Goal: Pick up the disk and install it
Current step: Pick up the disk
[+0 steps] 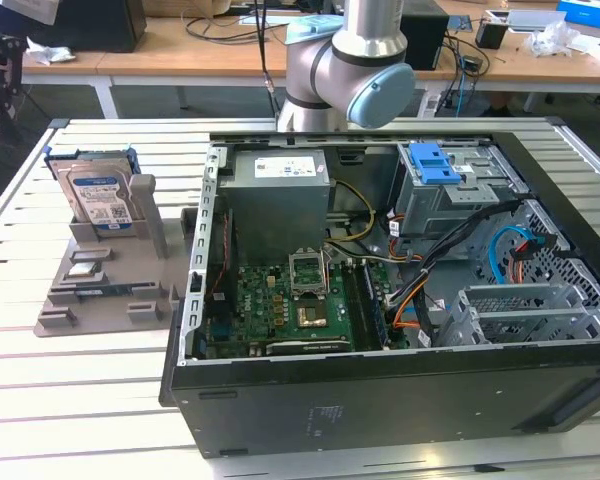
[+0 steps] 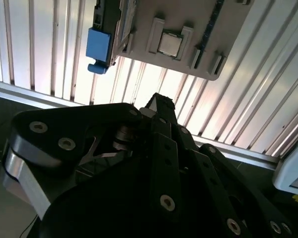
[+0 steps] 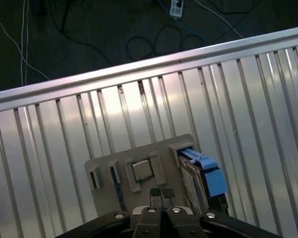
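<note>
Black gripper (image 3: 161, 193) is hovering clenched and empty; I'm watching the disk (image 1: 98, 195) standing in a grey holder (image 1: 100, 295), exterior view's upper left.

The end effector (image 3: 162, 194) is hovering over a grey holder (image 3: 109, 166), its fingertips pressing together around nothing. The disk (image 3: 194, 179) is standing on edge in the holder, just beside a square chip (image 3: 142, 170). The holder is resting on the ribbed desk (image 3: 248, 99), and cables (image 3: 154, 39) are trailing across the dark floor (image 3: 89, 29) beyond.
</note>
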Controlling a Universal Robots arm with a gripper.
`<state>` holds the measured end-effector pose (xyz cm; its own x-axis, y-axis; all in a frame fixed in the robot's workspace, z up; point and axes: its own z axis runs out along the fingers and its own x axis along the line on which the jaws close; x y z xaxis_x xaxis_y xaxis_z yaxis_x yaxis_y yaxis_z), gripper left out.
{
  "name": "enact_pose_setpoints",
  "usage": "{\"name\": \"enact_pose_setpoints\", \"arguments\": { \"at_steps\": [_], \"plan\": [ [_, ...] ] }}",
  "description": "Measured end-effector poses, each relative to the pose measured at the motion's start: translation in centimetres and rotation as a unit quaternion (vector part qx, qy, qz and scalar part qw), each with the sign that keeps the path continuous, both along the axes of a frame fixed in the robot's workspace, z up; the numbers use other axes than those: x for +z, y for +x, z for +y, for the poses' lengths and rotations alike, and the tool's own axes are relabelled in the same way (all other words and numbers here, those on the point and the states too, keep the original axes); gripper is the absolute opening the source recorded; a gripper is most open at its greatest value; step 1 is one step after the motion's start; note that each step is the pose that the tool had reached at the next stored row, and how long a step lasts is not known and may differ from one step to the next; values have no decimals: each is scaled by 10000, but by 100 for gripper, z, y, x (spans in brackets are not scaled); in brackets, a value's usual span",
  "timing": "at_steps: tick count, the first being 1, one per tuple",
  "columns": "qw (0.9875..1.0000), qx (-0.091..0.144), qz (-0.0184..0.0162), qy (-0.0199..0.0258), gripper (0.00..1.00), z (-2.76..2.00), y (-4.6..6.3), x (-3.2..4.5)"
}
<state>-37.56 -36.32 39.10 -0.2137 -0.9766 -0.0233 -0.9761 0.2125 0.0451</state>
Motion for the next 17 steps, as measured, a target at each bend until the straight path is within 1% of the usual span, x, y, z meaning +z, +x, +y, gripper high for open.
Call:
{"name": "enact_pose_setpoints", "arguments": {
  "at_steps": [1,2,8,13,17],
  "plan": [
    [10000,53,0,0,11,0,0,0],
    [9999,160,0,0,11,0,0,0],
    [9989,476,0,0,11,0,0,0],
    [9971,755,0,0,11,0,0,0],
    [9954,958,0,0,11,0,0,0]
  ]
}}
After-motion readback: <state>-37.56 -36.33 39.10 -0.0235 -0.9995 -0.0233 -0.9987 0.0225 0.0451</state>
